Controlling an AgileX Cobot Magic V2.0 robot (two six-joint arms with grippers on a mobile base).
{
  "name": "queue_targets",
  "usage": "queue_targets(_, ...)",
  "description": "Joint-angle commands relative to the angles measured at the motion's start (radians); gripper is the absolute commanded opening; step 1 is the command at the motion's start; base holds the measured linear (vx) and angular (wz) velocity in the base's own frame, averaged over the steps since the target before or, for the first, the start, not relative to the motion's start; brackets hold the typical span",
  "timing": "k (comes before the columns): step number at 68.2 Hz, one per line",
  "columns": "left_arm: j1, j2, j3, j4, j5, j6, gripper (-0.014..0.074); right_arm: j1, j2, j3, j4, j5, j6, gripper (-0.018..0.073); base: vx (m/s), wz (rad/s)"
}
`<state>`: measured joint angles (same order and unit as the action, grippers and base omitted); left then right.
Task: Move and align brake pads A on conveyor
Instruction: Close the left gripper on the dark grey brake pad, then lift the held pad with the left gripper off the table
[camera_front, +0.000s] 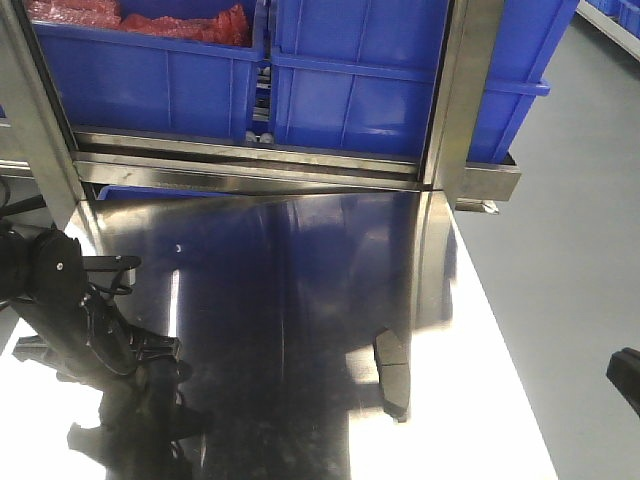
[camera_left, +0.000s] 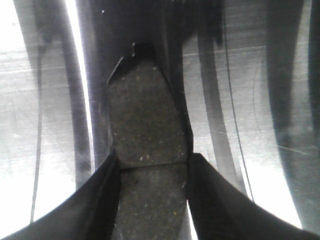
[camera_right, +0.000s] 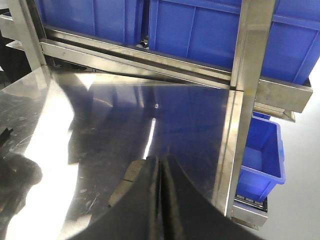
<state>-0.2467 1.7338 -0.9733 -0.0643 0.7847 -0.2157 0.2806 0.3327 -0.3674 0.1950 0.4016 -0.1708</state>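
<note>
Brake pad (camera_left: 147, 120): flat, curved-oblong, dark grey, with a grainy friction face up, one groove across the middle and a darker backing plate showing at the far end.

Location: on the steel table (camera_front: 300, 260), between the fingers (camera_left: 95, 200) of the left gripper (camera_left: 154, 159). No belt appears in any view.

Left jaws: closed against the two long edges at the groove. Whether the pad has left the table cannot be told.

Second pad (camera_front: 392, 372): loose on the table's right side, half hidden behind the right gripper (camera_right: 161, 161) in the right wrist view.

Right jaws: pressed together, holding nothing.

Handling, by judgement: stiff and dense for its size, so it will not flex or crush. The grainy face should grip well. The backing plate on polished steel will likely slide and spin if nudged off-centre.

Hold: across the narrow width at the groove, close to the balance point, so the ends neither droop nor swing. A grip near one end risks the pad pivoting.

Also present: blue bins (camera_front: 180, 70) on the rack behind.
</note>
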Motion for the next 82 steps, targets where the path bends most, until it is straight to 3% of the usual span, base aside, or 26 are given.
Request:
queue_targets(1, -0.004, -0.038, -0.025, -0.004, -0.016, 0.008, 0.0183, -0.002, 0.012, -0.024, 0.000, -0.076, -0.002, -0.0006, 0.00, 0.00)
queue_targets(23, -0.004, -0.155, 0.041, -0.003, -0.058, 0.041, 0.0183, -0.002, 0.012, -0.024, 0.000, -0.076, -0.002, -0.0006, 0.00, 0.00)
queue_targets(45, -0.004, -0.394, 0.173, -0.004, -0.094, 0.068, 0.0183, -0.002, 0.012, -0.024, 0.000, -0.076, -0.002, -0.0006, 0.00, 0.00)
queue_targets(64, -0.004, -0.647, 0.257, -0.004, -0.059, 0.074, 0.0183, -0.002, 0.012, -0.024, 0.000, -0.076, -0.002, -0.0006, 0.00, 0.00)
queue_targets(82, -0.004, -0.780, 0.257, -0.005, -0.013, 0.074, 0.0183, -0.002, 0.012, -0.024, 0.000, -0.076, -0.002, -0.0006, 0.00, 0.00)
